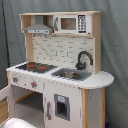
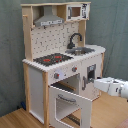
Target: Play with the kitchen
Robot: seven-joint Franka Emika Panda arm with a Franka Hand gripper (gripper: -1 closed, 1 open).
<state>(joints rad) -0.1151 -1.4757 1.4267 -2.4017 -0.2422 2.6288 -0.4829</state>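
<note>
Arm reaching in beside the open-doored kitchen.

In the second exterior view the oven door (image 2: 70, 104) hangs swung open nearest the camera, and the white arm (image 2: 114, 87) enters from the second exterior view's right, level with the lower cabinet door (image 2: 91, 75); the jaws are not distinguishable, so whether they are open or closed cannot be told, nor whether the arm touches the cabinet. The kitchen (image 1: 60, 75) stands on the floor before a grey curtain (image 1: 115, 45). On its worktop (image 2: 60, 61) sit the stovetop (image 2: 52, 59), then the sink (image 2: 81, 50) and faucet (image 2: 74, 40); above are the hood (image 2: 49, 21) and microwave (image 2: 75, 11). The first exterior view cuts off the kitchen's base.
</note>
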